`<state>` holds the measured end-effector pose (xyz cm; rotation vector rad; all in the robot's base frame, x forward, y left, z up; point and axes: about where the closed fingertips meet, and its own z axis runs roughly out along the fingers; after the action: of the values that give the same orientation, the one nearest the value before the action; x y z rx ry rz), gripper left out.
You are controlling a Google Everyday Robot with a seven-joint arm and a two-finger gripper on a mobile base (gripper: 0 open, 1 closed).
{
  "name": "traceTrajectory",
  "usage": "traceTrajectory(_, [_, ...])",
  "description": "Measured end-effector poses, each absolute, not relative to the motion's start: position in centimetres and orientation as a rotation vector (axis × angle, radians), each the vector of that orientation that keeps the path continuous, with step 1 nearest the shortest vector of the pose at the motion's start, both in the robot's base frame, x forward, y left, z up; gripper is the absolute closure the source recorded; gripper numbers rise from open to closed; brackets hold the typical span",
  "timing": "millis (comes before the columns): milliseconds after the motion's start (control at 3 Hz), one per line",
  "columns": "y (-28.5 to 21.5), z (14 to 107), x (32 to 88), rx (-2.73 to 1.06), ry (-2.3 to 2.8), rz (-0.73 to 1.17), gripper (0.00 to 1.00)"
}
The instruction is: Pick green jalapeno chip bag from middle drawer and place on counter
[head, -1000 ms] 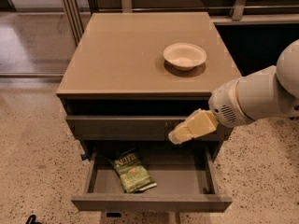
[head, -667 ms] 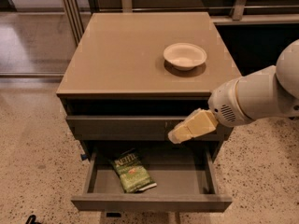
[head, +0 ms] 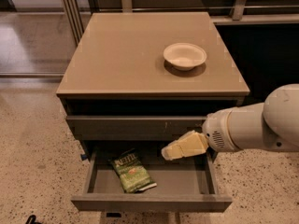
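We see the open drawer (head: 149,202) with the green chip bag (head: 131,172) lying flat in its left half, not yet picked up. Our end effector (head: 167,154) hovers over the drawer's right side, apart from the bag, carrying nothing; we cannot tell how wide it is set. A white bowl (head: 185,55) sits on the tan worktop (head: 121,55). Grasping, lifting and placing all remain.

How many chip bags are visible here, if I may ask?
1: the green jalapeno chip bag, left in the open middle drawer; the claw hovers to its right. Drawer's back is hidden.
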<state>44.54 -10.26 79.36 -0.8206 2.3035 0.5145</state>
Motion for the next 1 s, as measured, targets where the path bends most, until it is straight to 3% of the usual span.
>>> traceTrajectory(1000, [-7.9,70.6,44.8,-0.779,2.382,0.427,0.00])
